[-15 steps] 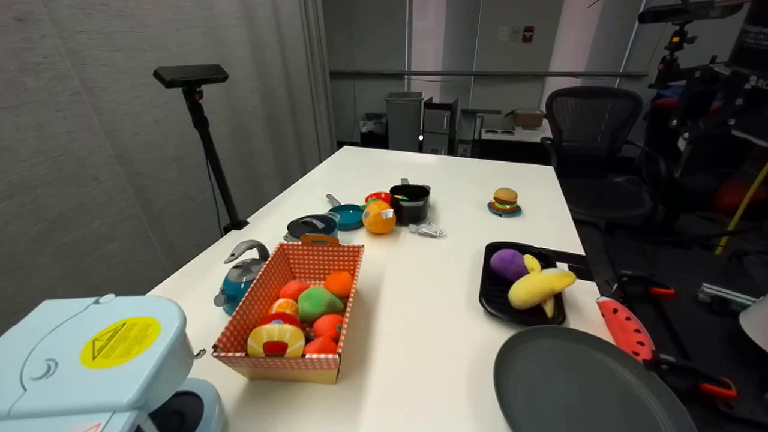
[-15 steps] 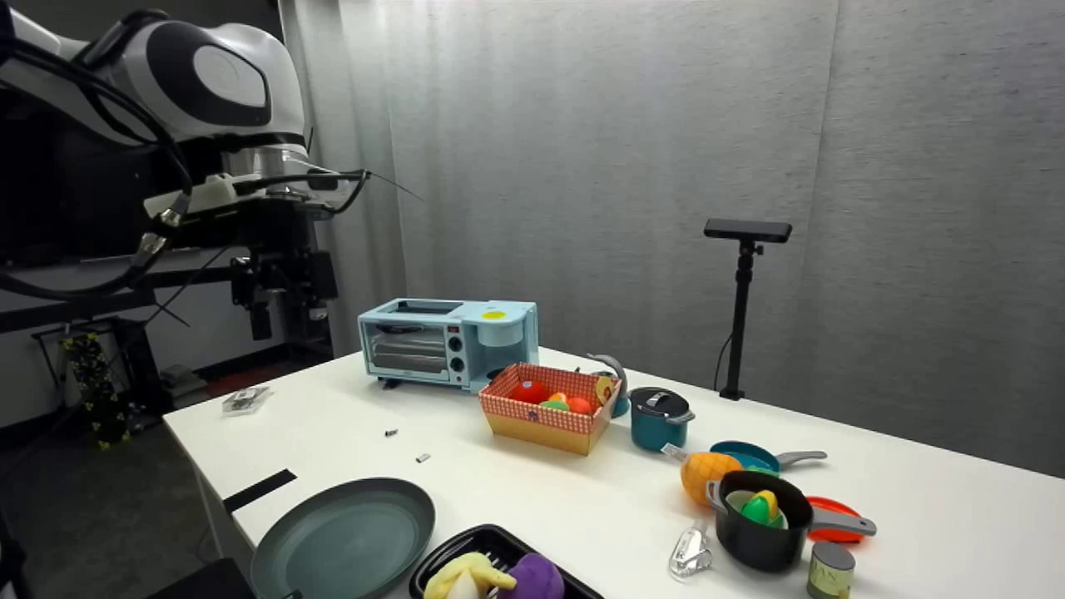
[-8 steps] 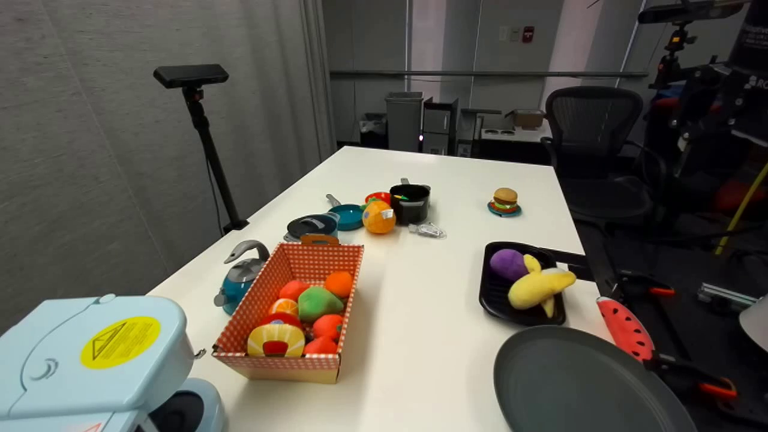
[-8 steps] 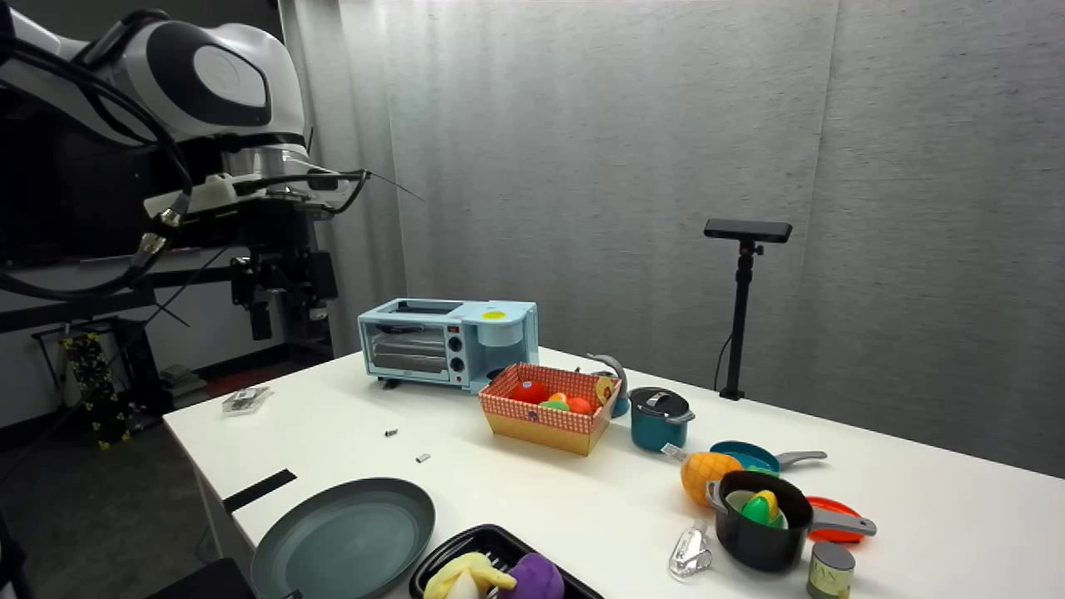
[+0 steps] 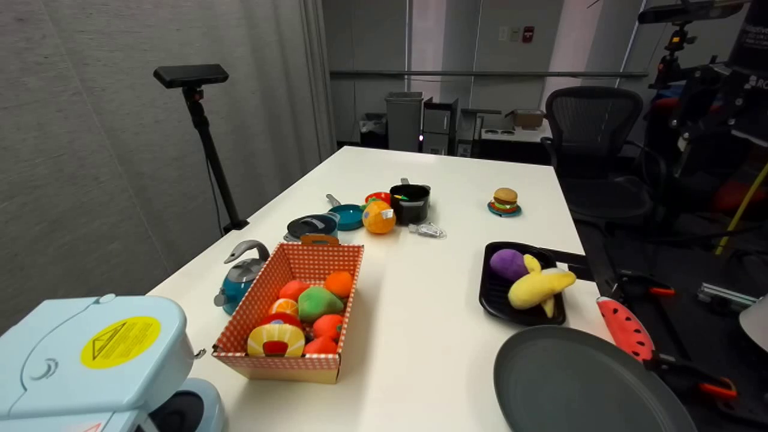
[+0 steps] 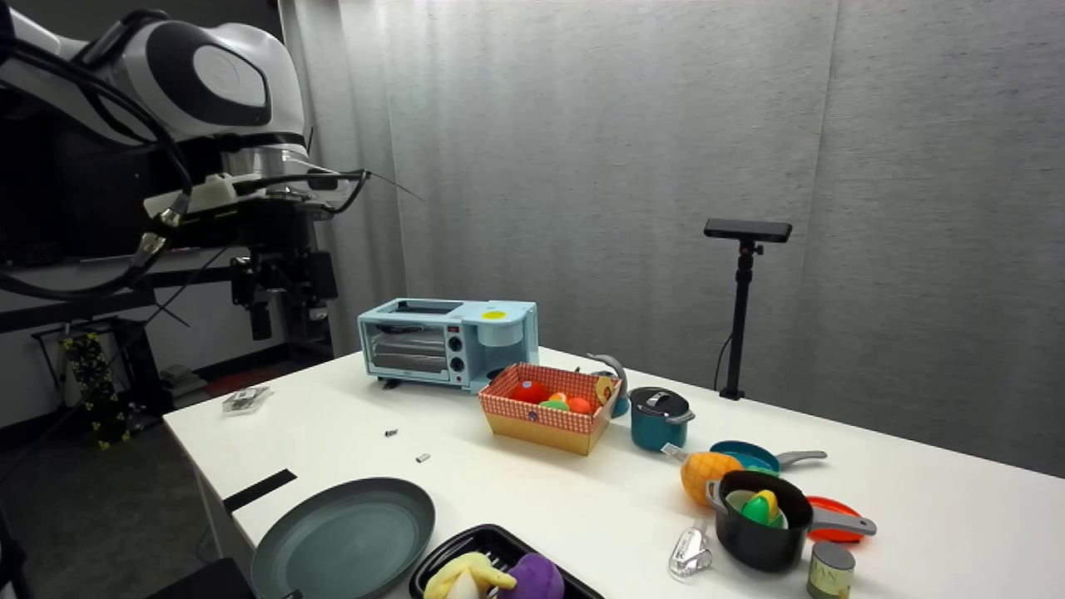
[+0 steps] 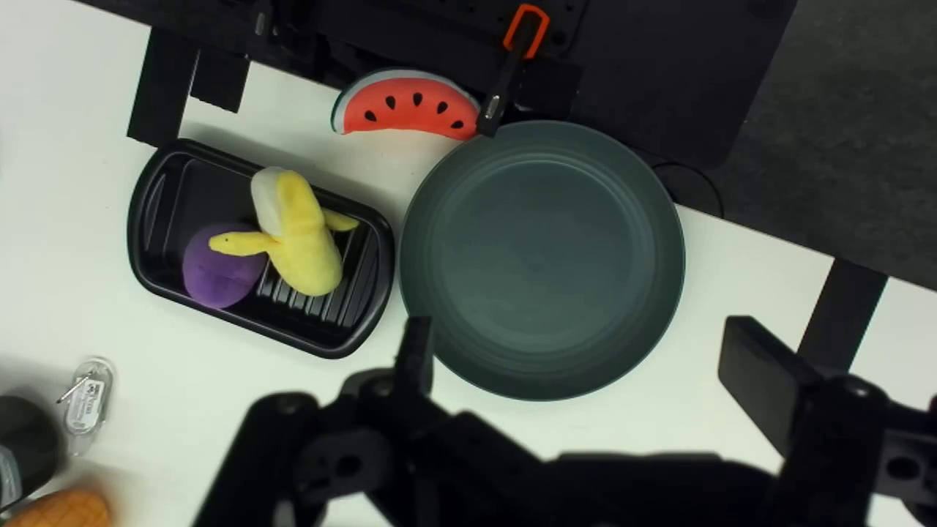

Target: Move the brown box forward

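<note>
1. wrist view: gripper [image 7: 578,351] jaws spread wide, nothing between them; dark plate [image 7: 542,256] shows past the fingertips, mid-frame.
2. brown box [image 6: 541,431] is outside that frame; in an exterior view it sits upright mid-frame on the white tabletop [image 6: 616,499], holding toy fruit [image 6: 529,392]. gripper hangs upper left there, well apart from it.
3. step in hand, judged: reach for the box, contact not yet made. come across high, jaws spread, then straight down over one wall.
4. best bet: pinch a thin side wall near its middle, one finger inside, one outside, not squashing fruit.
5. slide, don't lift: loose load could roll, card-like wall probably flexes. pull slow and low so it doesn't swivel. which way is forward: cannot tell.
6. tight sides: kettle [image 5: 240,282] just beside, left of box in an exterior view, touching or not is hidden; lidded pot [image 6: 659,426] just past the right end and blue oven [image 6: 456,358] near its upper left in an exterior view.
7. more room, by the look: right of the box in an exterior view, toward plate and black tray [image 5: 497,295]. two small bits [image 6: 423,457] lie lower left of the box in an exterior view, could snag.
8. plate reaches the tabletop edge, upper part of wrist view; stop well short.
</note>
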Controlling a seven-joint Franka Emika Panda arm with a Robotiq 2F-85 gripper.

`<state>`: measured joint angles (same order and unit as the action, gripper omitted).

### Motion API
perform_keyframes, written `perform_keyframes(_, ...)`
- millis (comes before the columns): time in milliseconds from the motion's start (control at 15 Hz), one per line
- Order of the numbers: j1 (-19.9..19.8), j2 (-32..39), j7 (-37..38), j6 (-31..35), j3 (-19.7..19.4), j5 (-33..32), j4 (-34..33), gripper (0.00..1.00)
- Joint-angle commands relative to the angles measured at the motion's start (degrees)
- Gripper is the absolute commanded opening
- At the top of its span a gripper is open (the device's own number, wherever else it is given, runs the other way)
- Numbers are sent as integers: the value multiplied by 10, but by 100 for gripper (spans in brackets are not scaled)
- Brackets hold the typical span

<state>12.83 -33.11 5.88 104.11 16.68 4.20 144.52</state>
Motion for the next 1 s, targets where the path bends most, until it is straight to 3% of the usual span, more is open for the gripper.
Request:
perform_keyframes(0, 7, 2, 5, 0, -6, -4, -1, 100)
perform_keyframes(600, -2, -2, 3, 34, -8, -39, 16, 100)
perform_keyframes(933, -11, -5, -2, 102, -20, -76, 48, 100)
